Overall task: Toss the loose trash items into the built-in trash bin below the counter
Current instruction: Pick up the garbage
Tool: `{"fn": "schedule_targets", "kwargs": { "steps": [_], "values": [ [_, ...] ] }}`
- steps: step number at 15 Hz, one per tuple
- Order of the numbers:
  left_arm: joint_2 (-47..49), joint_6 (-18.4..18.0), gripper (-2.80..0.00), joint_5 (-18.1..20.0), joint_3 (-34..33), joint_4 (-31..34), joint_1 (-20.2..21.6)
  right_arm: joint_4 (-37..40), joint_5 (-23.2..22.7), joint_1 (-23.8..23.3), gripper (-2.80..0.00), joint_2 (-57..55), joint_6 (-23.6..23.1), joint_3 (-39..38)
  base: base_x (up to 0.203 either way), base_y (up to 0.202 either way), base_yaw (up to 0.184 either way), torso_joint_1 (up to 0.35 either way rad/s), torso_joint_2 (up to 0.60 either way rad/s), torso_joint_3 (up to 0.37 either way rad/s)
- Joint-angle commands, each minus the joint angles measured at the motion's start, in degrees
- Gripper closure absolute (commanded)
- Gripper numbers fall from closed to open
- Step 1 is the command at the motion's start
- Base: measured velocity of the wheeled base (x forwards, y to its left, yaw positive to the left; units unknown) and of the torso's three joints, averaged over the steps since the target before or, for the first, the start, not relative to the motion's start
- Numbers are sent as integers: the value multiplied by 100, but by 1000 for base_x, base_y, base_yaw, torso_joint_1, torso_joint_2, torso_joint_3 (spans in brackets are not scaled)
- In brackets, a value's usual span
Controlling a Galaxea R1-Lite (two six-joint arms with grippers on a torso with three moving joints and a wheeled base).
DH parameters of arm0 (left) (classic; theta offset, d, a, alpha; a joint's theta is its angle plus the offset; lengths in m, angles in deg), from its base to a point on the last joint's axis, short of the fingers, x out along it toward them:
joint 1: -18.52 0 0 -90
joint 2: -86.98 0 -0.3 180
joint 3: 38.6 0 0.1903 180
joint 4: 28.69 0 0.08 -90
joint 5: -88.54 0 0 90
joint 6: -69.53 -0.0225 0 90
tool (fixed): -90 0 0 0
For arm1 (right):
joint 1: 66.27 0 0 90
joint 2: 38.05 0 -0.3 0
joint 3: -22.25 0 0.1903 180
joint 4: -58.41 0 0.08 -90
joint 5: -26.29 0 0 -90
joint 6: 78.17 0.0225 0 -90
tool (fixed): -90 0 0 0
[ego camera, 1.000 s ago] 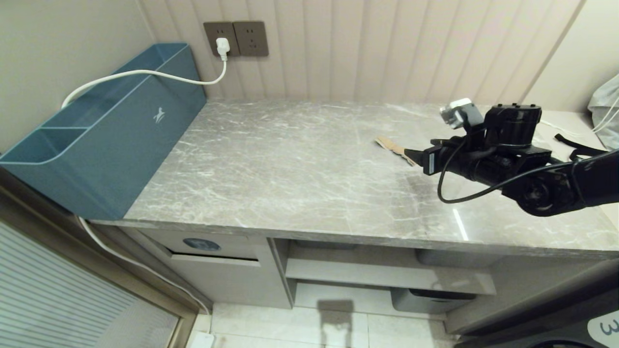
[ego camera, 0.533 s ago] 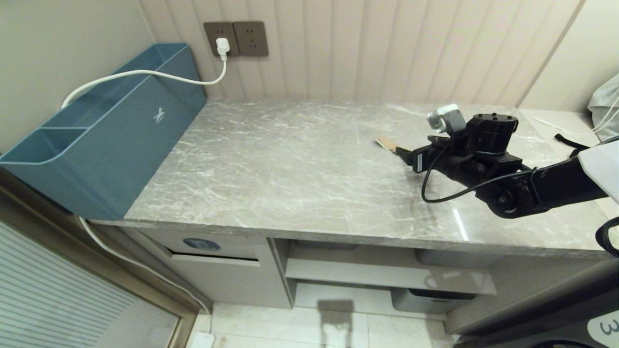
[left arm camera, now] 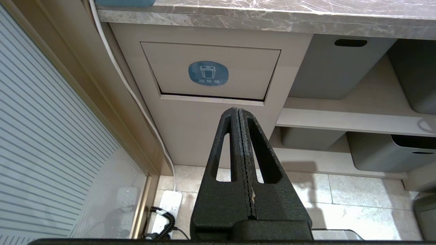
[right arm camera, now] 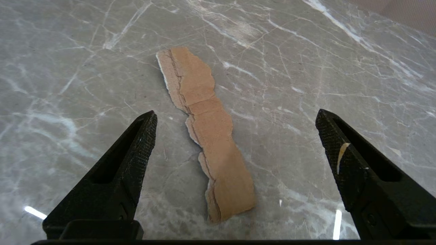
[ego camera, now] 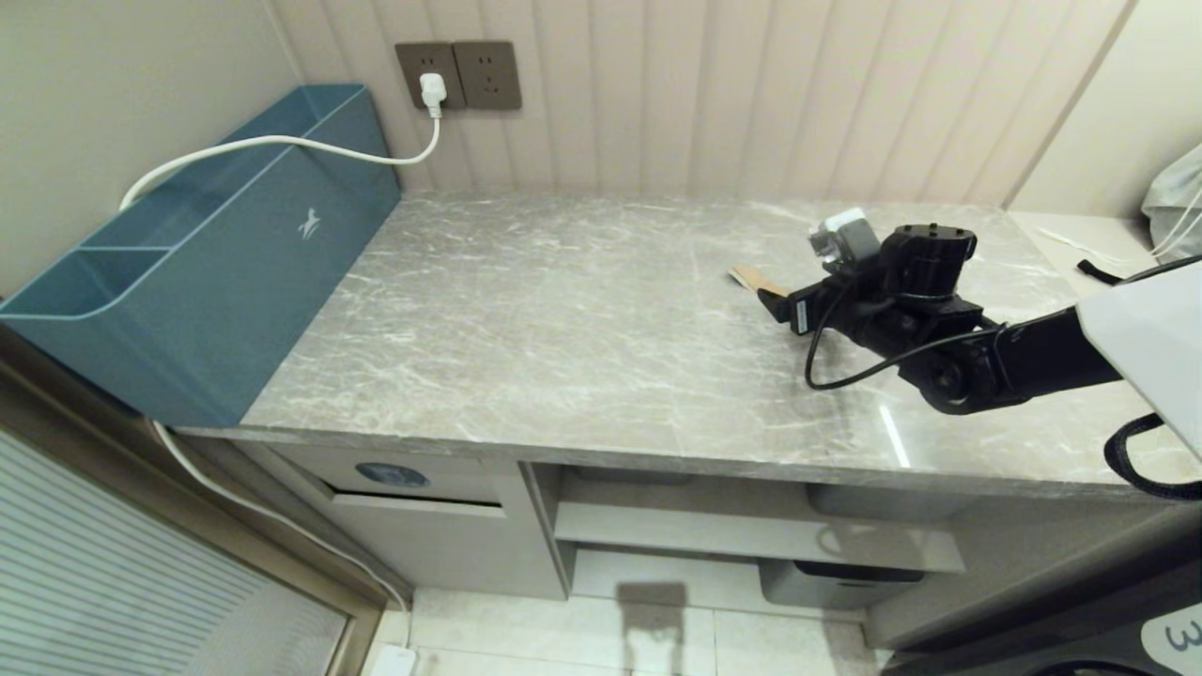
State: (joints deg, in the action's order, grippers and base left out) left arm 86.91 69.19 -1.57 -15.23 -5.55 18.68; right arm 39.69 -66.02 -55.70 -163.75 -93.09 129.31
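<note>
One torn brown cardboard scrap (ego camera: 748,277) lies flat on the grey marble-look counter (ego camera: 563,329), right of centre. My right gripper (ego camera: 772,302) hovers low over its near end and hides most of it in the head view. In the right wrist view the gripper (right arm camera: 235,113) is open wide and the scrap (right arm camera: 207,129) lies lengthwise between the fingers, touching neither. My left gripper (left arm camera: 237,109) is shut and empty, parked just above counter height and pointing at the built-in trash bin flap (left arm camera: 211,71) with its round blue sticker (ego camera: 392,474).
A long blue-teal box (ego camera: 216,253) stands along the counter's left side, with a white cable (ego camera: 282,143) running to the wall sockets (ego camera: 458,73). Grey tubs (left arm camera: 333,68) sit on shelves under the counter. A power strip (left arm camera: 167,207) lies on the floor.
My right arm has reached further left and deeper over the counter and come lower, so its gripper now covers more of the scrap. The scrap itself has not moved.
</note>
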Motion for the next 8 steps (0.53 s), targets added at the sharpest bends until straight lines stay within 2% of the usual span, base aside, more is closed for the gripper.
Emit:
{"fn": "schedule_targets", "kwargs": {
  "steps": [1, 4, 8],
  "values": [
    [-1, -1, 0, 2, -9, -4, 2, 42, 11, -11, -280, -130, -11, 147, 0, 0, 0, 0, 0, 0],
    [-1, -1, 0, 2, -9, -4, 2, 289, 11, -11, -280, -68, -38, 192, 0, 0, 0, 0, 0, 0],
    [-1, -1, 0, -6, -9, -4, 2, 751, 197, -34, -280, 46, -550, 406, 0, 0, 0, 0, 0, 0]
  ]
}}
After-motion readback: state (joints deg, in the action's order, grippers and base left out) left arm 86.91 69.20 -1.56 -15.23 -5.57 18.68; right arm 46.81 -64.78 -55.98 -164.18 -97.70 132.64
